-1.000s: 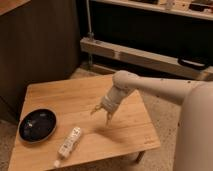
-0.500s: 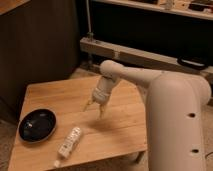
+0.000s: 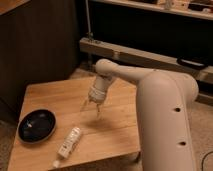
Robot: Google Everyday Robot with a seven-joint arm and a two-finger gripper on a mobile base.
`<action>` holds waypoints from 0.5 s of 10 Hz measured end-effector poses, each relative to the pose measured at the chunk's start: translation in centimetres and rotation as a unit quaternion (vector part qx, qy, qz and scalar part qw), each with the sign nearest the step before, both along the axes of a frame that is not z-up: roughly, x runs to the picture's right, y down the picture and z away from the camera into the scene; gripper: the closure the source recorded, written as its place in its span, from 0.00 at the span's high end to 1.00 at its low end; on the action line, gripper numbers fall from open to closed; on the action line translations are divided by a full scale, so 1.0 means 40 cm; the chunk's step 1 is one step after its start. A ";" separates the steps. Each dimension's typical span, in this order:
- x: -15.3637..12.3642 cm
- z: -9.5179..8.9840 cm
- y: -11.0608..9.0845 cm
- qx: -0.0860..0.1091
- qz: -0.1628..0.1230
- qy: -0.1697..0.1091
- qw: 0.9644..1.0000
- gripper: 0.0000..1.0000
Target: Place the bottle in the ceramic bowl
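Note:
The bottle (image 3: 69, 143) lies on its side on the wooden table (image 3: 50, 97), near the front edge, its white cap toward the front left. The ceramic bowl (image 3: 36, 125) is a shallow dark glossy dish at the table's left front, just left of the bottle and apart from it. My gripper (image 3: 91, 107) hangs from the white arm over the table's middle, above and right of the bottle. Its fingers are spread apart and hold nothing.
The table's right edge (image 3: 131, 125) lies under my arm's big white body (image 3: 165, 120). A dark cabinet wall (image 3: 40, 45) stands behind the table. A low metal rail with shelving (image 3: 135, 52) runs along the back right.
My arm has swung left and farther from the camera. The gripper has moved from the table's right part toward the middle, closer to the bottle. Bottle and bowl have not moved.

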State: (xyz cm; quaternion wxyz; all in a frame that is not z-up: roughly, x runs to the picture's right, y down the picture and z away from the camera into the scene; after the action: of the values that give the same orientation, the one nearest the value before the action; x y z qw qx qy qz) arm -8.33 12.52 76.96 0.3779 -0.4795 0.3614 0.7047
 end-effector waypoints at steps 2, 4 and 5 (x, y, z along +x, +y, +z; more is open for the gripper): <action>-0.004 -0.001 0.002 0.000 -0.001 -0.001 1.000 0.65; 0.000 0.000 0.002 0.000 0.000 0.000 1.000 0.65; -0.002 -0.001 0.002 0.000 -0.002 0.000 1.000 0.65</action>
State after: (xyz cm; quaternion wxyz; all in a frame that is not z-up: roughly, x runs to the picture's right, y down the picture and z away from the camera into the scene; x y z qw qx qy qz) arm -8.41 12.58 76.91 0.3788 -0.4787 0.3624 0.7043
